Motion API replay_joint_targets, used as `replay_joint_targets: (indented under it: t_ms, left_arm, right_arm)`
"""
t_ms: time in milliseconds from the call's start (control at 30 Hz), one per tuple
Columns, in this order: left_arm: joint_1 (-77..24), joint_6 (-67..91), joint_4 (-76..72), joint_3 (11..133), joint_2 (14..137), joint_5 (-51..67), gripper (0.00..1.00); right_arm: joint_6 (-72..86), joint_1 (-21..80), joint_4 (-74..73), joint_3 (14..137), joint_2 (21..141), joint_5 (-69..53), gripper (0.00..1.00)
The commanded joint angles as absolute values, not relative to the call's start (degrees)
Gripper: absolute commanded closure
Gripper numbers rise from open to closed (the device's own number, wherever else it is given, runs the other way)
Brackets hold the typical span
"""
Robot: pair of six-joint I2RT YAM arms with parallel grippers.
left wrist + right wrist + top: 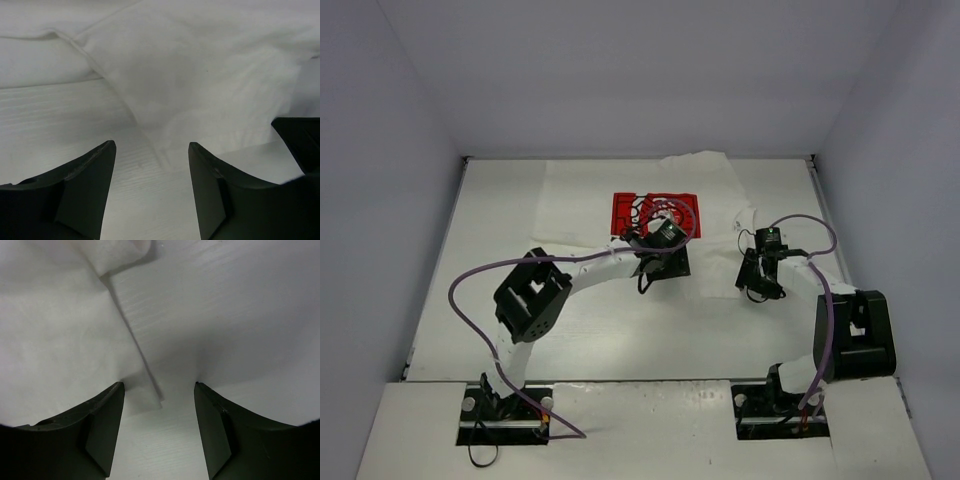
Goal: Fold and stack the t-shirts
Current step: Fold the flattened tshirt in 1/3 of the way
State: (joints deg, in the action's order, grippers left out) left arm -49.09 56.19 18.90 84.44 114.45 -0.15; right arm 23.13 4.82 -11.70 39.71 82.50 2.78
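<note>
Well, starting at the left of the white table point(620, 340), the left arm point(532, 295) rises from its base at the near edge, bends at a black elbow and reaches inward to the middle, with a purple cable point(460, 295) looping beside it. The left gripper point(151, 145) hangs over the near edge of the red square print point(655, 210) and hides the print's lower part in the overhead view. In its own wrist view the two dark fingers point(85, 192) stand well apart with nothing held between them. Bare table and a corner of white cloth show in the gap, and white cloth with a raised seam lies just ahead of the tips. A dark shape point(300, 145) sits at the right edge of that view; I cannot tell what it is.

The t-shirt point(585, 195) lies spread on the far middle of the table, print side up, its far edge near the back wall and its right side rumpled.

Further right, the right arm point(855, 330) comes up from its base, folds at a black block near the table's right edge and reaches back inward, a second purple cable point(820, 240) arching over it. The right gripper point(159, 385) sits low by the shirt's right side. Its jaws are parted too and clamp nothing. A small corner of the shirt lies flat on the table between the fingertips, nearer the left-hand finger in that view. The shirt's edge runs diagonally away from the corner, with bare table to its right
</note>
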Motion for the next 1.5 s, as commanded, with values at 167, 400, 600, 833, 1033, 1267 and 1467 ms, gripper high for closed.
replay_joint_targets:
  t_ms: [167,400,600,833,1033,1267,1467]
  left_arm:
    - [-53.4,64.2,18.6,85.5,117.0,-3.6,0.50]
    - [-55.7,65.9,21.3,86.9,119.4,-5.9,0.60]
    - [-57.1,67.9,22.4,87.5,121.2,-6.8,0.85]
    - [-57.7,69.1,23.4,87.2,120.9,-8.8,1.00]
    - [-57.0,58.5,23.6,91.5,113.3,-17.6,1.00]
    - [-51.8,46.4,23.8,99.8,113.0,-16.5,1.00]
    - [-44.7,39.6,22.8,108.6,117.1,-11.1,1.00]
  right_arm:
    - [24.1,4.4,-11.9,39.6,83.1,2.7,0.47]
    - [23.6,4.3,-11.5,39.5,83.7,0.7,0.52]
    - [23.8,4.5,-11.1,38.7,83.8,-1.8,0.61]
    - [23.5,4.6,-10.8,38.1,81.3,-3.1,0.87]
    - [24.3,4.9,-11.0,40.7,75.0,-4.0,0.98]
    - [23.9,4.8,-11.8,51.9,77.7,-4.2,1.00]
    - [20.7,4.7,-11.6,65.1,86.5,-4.6,1.00]
